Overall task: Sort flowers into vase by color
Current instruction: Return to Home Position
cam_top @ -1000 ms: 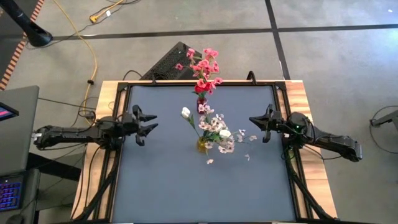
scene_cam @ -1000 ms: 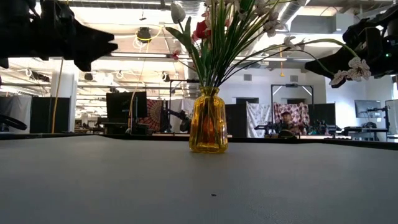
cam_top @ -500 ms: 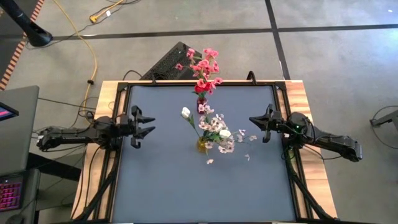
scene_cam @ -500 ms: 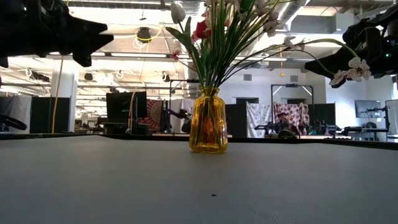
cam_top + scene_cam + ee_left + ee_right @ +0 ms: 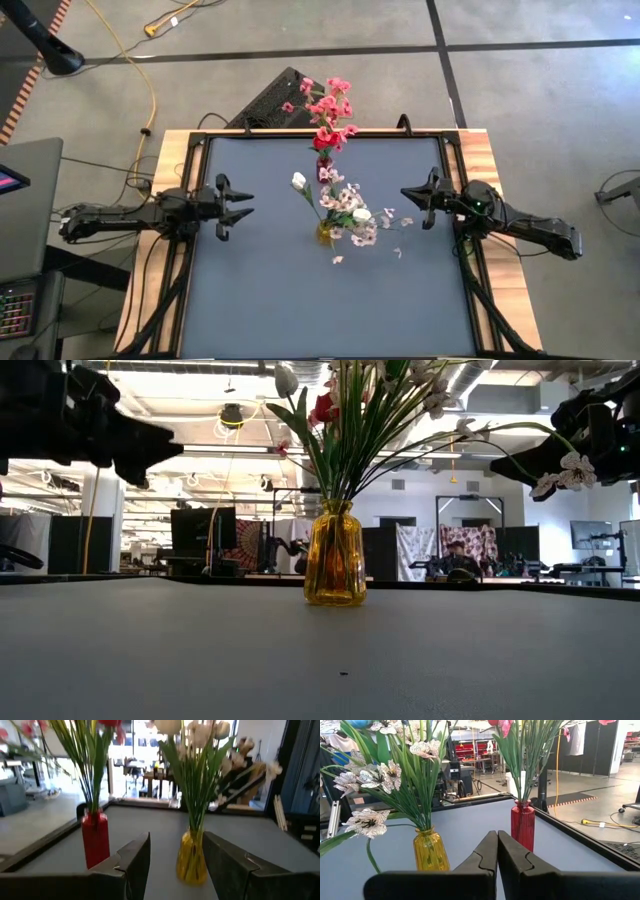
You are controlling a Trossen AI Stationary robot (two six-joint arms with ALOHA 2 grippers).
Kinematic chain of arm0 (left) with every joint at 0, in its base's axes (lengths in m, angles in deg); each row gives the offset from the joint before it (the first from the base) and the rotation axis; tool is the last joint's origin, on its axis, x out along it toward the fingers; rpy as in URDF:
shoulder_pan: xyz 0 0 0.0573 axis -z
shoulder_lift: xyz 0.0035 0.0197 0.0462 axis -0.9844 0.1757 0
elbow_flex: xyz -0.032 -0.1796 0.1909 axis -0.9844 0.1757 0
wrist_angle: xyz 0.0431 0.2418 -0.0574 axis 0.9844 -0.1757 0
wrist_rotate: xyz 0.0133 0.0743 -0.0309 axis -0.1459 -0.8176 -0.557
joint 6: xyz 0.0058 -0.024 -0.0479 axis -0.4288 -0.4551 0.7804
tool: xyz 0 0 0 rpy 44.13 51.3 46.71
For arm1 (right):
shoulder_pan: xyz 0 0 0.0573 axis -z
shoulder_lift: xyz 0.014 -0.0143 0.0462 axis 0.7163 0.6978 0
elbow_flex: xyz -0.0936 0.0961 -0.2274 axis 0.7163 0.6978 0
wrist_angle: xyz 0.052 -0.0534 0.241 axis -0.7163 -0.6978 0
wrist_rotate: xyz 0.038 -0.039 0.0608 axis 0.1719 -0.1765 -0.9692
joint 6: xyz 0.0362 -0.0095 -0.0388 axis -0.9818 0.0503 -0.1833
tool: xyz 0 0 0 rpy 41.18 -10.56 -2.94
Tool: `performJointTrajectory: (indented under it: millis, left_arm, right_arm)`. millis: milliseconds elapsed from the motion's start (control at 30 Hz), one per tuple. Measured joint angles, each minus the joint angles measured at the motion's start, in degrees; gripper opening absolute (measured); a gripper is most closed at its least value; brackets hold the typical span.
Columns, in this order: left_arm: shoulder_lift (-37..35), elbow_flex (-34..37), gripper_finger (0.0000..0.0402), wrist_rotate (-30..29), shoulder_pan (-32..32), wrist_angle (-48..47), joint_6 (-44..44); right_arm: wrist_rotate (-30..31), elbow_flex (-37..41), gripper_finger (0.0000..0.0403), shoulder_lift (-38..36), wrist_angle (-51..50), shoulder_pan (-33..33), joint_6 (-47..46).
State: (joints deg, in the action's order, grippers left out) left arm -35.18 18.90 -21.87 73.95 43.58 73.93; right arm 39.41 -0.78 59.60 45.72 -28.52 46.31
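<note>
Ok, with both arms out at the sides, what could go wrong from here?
One: the white sprays fan out from the yellow vase toward the right tool; a swing inward might snag them and tip it. The left tool is farther off. Two: the red vase stands near the table's far edge under tall pink flowers; a knock could topple it off.
</note>
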Motion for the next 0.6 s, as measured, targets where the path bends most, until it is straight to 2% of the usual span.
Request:
performJointTrajectory:
  millis: [300,600]
  left_arm:
    - [0.1,0.0,0.0169,0.0,0.0,-13.0,0.0]
    - [0.9,0.1,0.0169,0.5,0.0,-12.6,0.0]
  right_arm:
    - [0.0,0.0,0.0038,0.0,0.0,0.0,0.0]
    - [0.0,0.0,0.0038,0.0,0.0,0.0,0.0]
